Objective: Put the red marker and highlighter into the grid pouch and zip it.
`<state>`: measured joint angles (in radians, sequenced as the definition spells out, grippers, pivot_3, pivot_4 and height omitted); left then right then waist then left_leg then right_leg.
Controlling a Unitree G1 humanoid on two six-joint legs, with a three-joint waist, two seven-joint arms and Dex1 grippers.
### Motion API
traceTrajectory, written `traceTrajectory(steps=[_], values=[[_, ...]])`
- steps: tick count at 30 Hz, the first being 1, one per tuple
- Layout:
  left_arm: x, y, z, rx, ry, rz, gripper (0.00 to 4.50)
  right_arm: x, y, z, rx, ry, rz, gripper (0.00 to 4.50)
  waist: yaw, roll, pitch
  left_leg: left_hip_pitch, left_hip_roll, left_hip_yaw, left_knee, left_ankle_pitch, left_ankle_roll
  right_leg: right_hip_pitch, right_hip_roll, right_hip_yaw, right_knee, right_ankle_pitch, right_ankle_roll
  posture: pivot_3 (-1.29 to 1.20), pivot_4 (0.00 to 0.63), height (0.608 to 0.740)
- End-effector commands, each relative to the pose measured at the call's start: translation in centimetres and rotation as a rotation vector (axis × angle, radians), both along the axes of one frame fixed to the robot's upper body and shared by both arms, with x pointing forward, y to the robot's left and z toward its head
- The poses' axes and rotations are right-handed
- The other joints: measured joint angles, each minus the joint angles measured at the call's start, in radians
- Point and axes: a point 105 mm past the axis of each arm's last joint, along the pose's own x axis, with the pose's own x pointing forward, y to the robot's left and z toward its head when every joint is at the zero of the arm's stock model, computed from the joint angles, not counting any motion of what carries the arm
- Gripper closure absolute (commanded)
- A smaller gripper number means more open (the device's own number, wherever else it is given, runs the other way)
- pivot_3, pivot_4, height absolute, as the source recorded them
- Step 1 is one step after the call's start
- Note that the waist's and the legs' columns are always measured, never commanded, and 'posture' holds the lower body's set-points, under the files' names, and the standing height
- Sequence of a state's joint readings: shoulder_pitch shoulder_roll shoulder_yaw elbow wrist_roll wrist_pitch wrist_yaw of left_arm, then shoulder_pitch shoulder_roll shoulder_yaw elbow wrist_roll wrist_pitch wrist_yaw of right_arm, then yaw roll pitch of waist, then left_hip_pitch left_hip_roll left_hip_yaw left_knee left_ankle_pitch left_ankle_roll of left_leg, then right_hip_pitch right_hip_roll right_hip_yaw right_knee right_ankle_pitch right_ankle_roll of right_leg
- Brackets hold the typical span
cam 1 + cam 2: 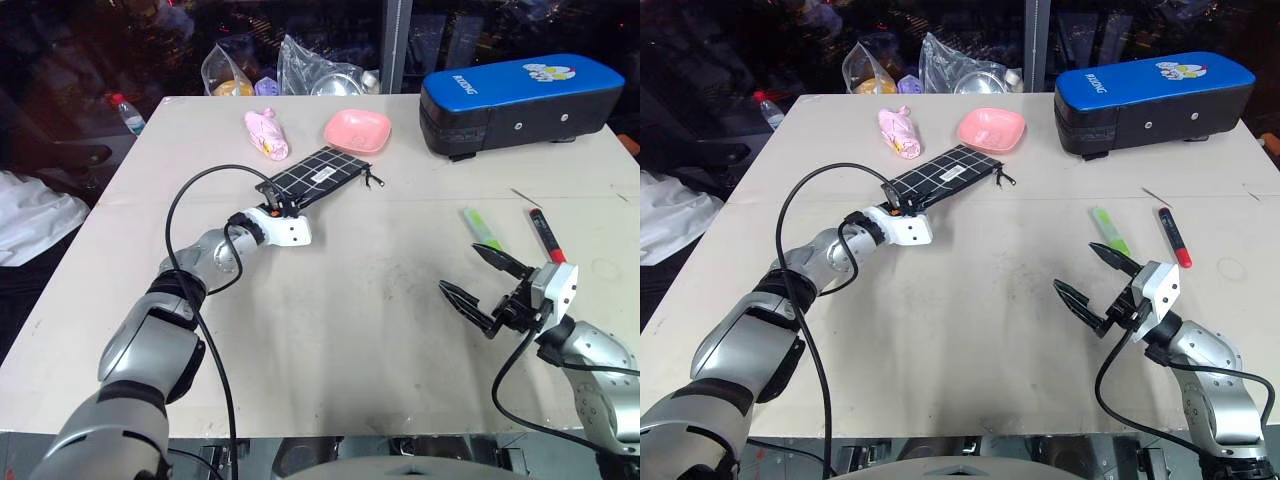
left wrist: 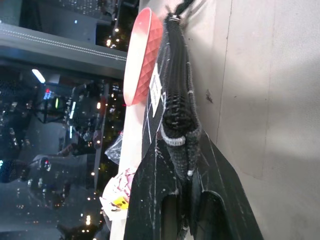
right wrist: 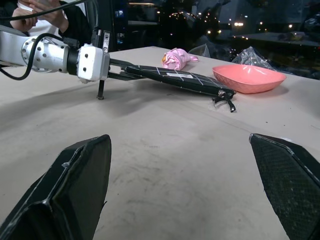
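Observation:
The grid pouch [image 1: 318,177] lies slantwise at the middle back of the table, with its zipper cord [image 1: 372,181] at the far end. My left gripper [image 1: 272,203] is shut on the pouch's near end, and the left wrist view shows both fingers [image 2: 155,200] pinching the fabric edge [image 2: 177,120]. In the right wrist view that end of the pouch [image 3: 170,79] hangs a little above the table. The lime-green highlighter [image 1: 483,227] and the red marker [image 1: 546,235] lie side by side at the right. Just in front of them my right gripper [image 1: 462,268] stands open with nothing in it.
A pink bowl [image 1: 357,130] and a pink soft bundle [image 1: 267,134] sit just behind the pouch. A big blue-topped black case [image 1: 520,100] stands at the back right. Plastic bags [image 1: 300,65] crowd the far edge. A person's hands [image 3: 40,10] show beyond the table.

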<state>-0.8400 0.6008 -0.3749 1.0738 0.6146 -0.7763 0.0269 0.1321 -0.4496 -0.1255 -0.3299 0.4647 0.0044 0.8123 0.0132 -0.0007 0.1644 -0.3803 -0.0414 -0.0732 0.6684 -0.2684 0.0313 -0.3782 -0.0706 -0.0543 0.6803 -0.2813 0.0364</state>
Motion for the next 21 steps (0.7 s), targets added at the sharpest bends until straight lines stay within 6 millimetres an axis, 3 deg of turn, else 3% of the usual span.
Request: traceTrajectory(steps=[1, 4, 10, 16, 21], values=[[-1.4, -1.1, 2.1, -0.244, 0.029, -0.106, 4.47, 1.2, 0.8, 1.4, 0.007, -0.052, -0.038, 0.0, -0.002, 0.0, 0.0, 0.0, 0.0, 0.0, 0.0, 0.0, -0.001, -0.001, 0.0, 0.0, 0.0, 0.0, 0.0, 0.0, 0.15, 0.737], [-2.7, -2.0, 2.8, -0.369, 0.077, -0.171, 4.47, 2.1, 1.6, 1.5, 0.006, -0.032, -0.06, 0.0, -0.002, 0.0, 0.001, -0.002, 0.001, 0.002, 0.0, 0.003, -0.005, -0.003, -0.004, 0.003, -0.001, 0.0, -0.001, 0.0, 0.15, 0.737], [-6.2, -4.5, 3.1, -0.512, 0.203, -0.27, 4.47, 6.0, 3.5, 1.0, -0.099, 0.05, -0.131, 0.0, -0.003, -0.001, 0.001, -0.004, 0.001, 0.003, 0.0, 0.003, -0.005, -0.005, -0.004, 0.005, -0.002, 0.001, -0.002, 0.0, 0.15, 0.737], [-8.6, -6.2, 0.9, -0.407, 0.291, -0.28, 4.47, 9.7, 4.6, 2.1, -0.195, 0.106, -0.181, 0.0, -0.003, -0.001, 0.001, -0.003, 0.002, 0.004, 0.0, 0.002, -0.004, -0.006, -0.002, 0.006, -0.001, 0.001, -0.002, 0.0, 0.15, 0.737], [-9.3, -6.6, 0.0, -0.408, 0.318, -0.266, 4.47, 11.3, 5.1, 2.9, -0.245, 0.132, -0.174, 0.0, -0.002, -0.001, 0.001, -0.004, 0.002, 0.008, -0.001, 0.002, -0.004, -0.008, -0.001, 0.009, -0.001, 0.001, -0.002, 0.0, 0.15, 0.737]])
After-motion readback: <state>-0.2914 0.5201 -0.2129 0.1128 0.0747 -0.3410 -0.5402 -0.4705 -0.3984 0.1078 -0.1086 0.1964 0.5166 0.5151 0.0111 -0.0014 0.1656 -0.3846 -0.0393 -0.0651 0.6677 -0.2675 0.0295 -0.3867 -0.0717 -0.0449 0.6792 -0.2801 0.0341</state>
